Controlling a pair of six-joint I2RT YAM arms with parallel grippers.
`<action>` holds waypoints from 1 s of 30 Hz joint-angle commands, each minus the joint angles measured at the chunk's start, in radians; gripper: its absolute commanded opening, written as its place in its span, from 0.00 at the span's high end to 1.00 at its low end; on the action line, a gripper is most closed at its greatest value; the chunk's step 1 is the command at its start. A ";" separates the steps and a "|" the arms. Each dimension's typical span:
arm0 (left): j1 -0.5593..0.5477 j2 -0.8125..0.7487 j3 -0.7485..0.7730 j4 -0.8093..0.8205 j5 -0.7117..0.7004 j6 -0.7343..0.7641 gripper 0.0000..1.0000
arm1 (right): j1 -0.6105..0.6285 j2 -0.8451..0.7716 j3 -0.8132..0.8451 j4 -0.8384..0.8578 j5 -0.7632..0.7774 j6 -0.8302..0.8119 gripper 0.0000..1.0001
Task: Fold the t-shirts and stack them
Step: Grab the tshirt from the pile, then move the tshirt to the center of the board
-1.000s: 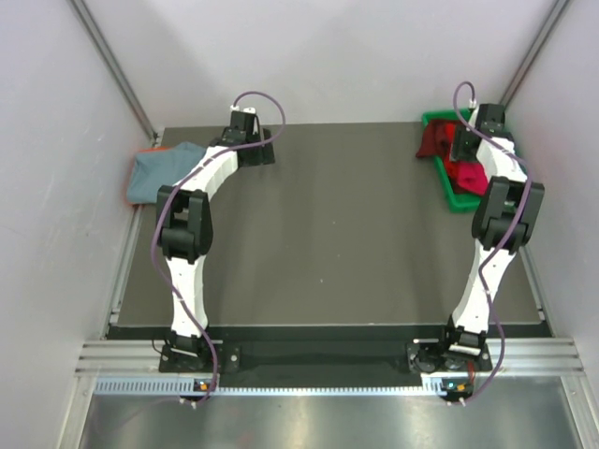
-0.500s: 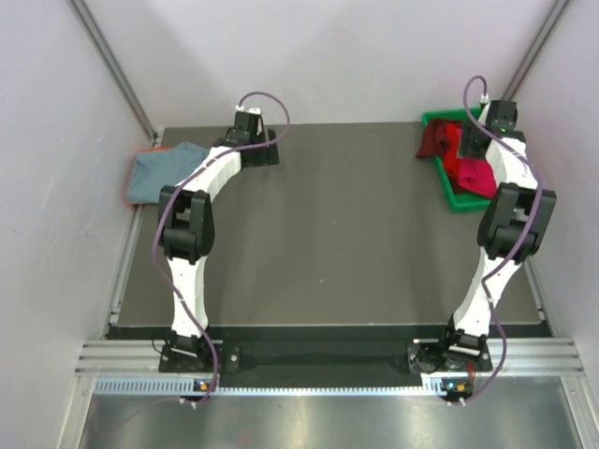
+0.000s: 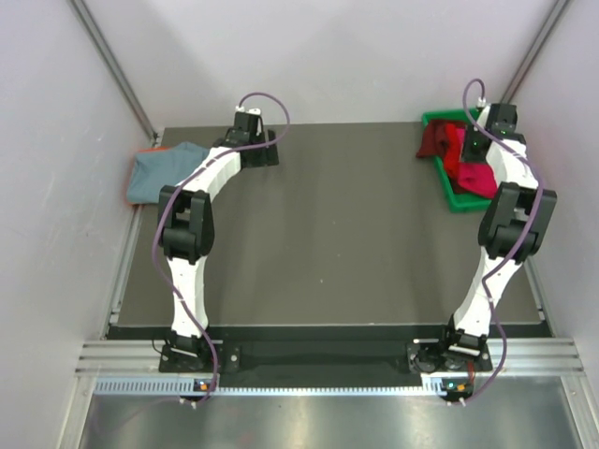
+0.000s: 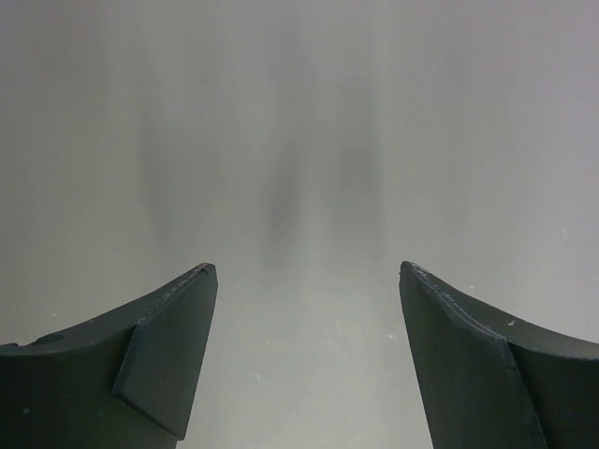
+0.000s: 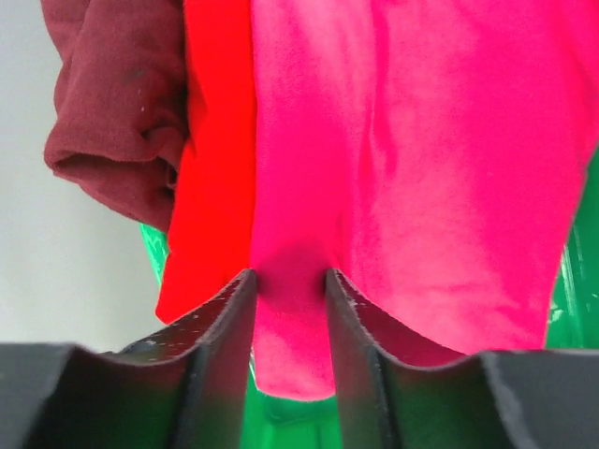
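While the right jaws are closing on a fold of the pink-red t-shirt [image 5: 421,168] over the green bin [image 3: 457,202] at the table's [image 3: 337,234] far right corner, the left jaws stand wide apart, holding nothing. 1 grey-blue t-shirt [image 3: 154,174] lies at the table's far left edge.

Table [image 3: 337,234]: dark matt top recorded. Green bin [image 5: 298,423], at the table's far right corner: glossy plastic. Pink-red t-shirt [image 5: 421,168] and bright red t-shirt [image 5: 217,140]: soft matt cloth, smooth. Dark red t-shirt [image 5: 112,103]: matt cloth, slightly fuzzy. Grey-blue t-shirt [image 3: 159,173], at the table's far left edge: matt cloth. Right gripper [image 5: 290,281] fingers [image 5: 217,346]: matt black, lightly scuffed.
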 commanded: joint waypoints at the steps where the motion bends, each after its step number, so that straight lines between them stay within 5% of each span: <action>1: -0.001 -0.068 -0.014 0.029 -0.022 0.025 0.16 | -0.005 0.012 0.039 0.019 -0.045 -0.007 0.65; 10: -0.001 -0.071 -0.012 0.031 -0.023 0.039 0.16 | -0.014 -0.016 0.024 0.022 -0.055 -0.024 1.00; 21: 0.005 -0.103 -0.002 0.025 -0.021 0.135 0.09 | 0.035 -0.204 0.130 0.001 -0.068 -0.028 1.00; 24: 0.018 -0.098 0.053 -0.053 -0.016 0.200 0.01 | 0.112 -0.275 0.131 -0.013 -0.097 -0.064 1.00; 30: 0.090 -0.081 0.207 -0.244 -0.076 0.153 0.01 | 0.351 -0.378 0.079 -0.063 -0.120 -0.116 1.00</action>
